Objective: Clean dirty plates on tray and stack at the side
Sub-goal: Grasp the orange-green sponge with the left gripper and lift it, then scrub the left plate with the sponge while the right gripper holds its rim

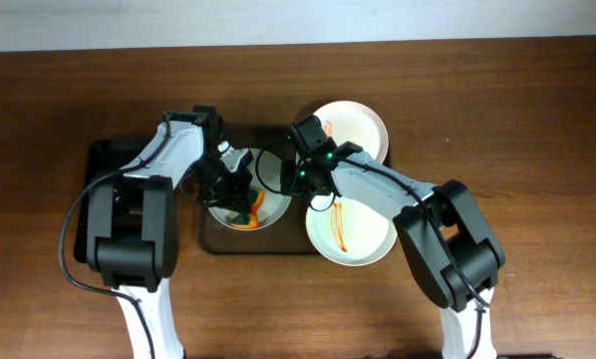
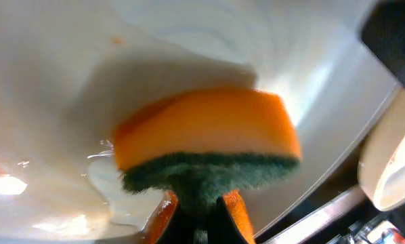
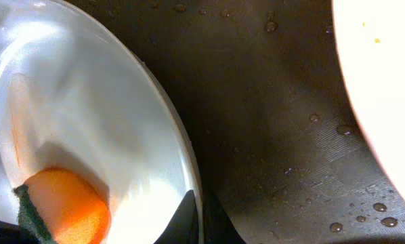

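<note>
A white plate sits in the wet dark tray. My left gripper is shut on an orange sponge with a green scrub side and presses it into this plate. The left wrist view shows the sponge between the fingers on the wet plate. My right gripper is shut on the plate's right rim; the fingers pinch the rim of the plate. Two more plates lie on the right part of the tray: one at the back, one at the front with an orange-red streak.
A smaller black tray lies at the left under the left arm. The tray floor carries water drops. The edge of another white plate shows at the right of the right wrist view. Brown table surrounds everything.
</note>
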### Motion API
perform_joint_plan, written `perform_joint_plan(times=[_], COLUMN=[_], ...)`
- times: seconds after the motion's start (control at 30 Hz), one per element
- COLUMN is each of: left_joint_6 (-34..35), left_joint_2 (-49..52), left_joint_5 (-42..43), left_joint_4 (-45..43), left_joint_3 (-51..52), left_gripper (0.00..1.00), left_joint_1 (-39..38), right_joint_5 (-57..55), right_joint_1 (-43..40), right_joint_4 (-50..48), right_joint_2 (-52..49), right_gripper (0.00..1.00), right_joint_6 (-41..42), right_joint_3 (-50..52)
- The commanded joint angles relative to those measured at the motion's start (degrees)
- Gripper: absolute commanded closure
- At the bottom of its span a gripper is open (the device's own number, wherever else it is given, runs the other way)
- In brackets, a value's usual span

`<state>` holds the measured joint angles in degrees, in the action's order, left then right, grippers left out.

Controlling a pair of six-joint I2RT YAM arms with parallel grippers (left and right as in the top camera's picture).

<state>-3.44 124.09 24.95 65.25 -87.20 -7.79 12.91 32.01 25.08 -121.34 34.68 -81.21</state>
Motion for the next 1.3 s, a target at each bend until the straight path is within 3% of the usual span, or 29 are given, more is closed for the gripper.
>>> perform_joint_plan(times=[0.0, 0.03, 0.1, 0.23, 0.3, 0.4, 0.57, 0.8, 0.97, 1.03, 1.13, 1.27], left_joint_6=[8.55, 12.39, 14.16, 14.12, 12.61, 2.71, 3.67, 5.86, 7.39, 8.35, 8.09, 6.19], left_joint_2=[1.53, 1.53, 1.53, 1.53, 1.53, 1.53, 1.53, 1.53, 1.53, 1.53, 1.51, 1.51], left_joint_5=[-22.18, -31.45, -39.89, -40.54, -35.80, -22.51, -10.27, -4.52, -4.74, -4.74, -4.74, -9.16], left_joint_4=[-3.15, -4.76, -8.76, -16.39, -20.46, -21.05, -15.02, -0.42, -13.66, -15.08, -6.01, 15.50], left_joint_3=[-2.08, -3.63, -4.74, -4.74, -4.74, -4.81, -4.81, -4.85, -5.84, -7.04, -17.18, -40.33], left_gripper=[1.00, 1.00, 1.00, 1.00, 1.00, 1.00, 1.00, 1.00, 1.00, 1.00, 1.00, 1.00], left_joint_1=[-0.31, -0.50, -1.16, -3.21, -4.96, -7.52, -5.88, 0.33, 2.21, 2.23, 3.82, 8.72], right_joint_5=[-0.02, -0.02, -0.02, -0.02, -0.02, -0.02, -0.02, 0.00, 0.00, 0.00, 0.00, 0.44], right_joint_1=[-0.26, -0.26, -0.26, -0.26, -0.26, -0.26, -0.26, -0.26, -0.26, -0.26, -0.26, -0.26], right_joint_4=[0.02, 0.07, 0.07, 0.26, 0.26, 0.52, 0.70, 0.70, 0.74, 0.96, 1.79, 1.79], right_joint_2=[-1.01, -1.01, -1.01, -1.01, -1.01, -1.01, -1.01, -1.01, -1.01, -1.01, -1.01, -1.01], right_gripper=[0.96, 0.96, 0.96, 0.96, 0.96, 0.96, 0.96, 0.96, 0.96, 0.96, 0.96, 0.94], right_joint_6=[0.13, 0.11, 0.11, 0.11, 0.09, 0.09, 0.09, 0.09, 0.11, 0.11, 0.09, 0.11], right_joint_3=[0.68, 0.68, 0.68, 0.68, 0.68, 0.68, 0.68, 0.68, 0.68, 0.68, 0.68, 0.68])
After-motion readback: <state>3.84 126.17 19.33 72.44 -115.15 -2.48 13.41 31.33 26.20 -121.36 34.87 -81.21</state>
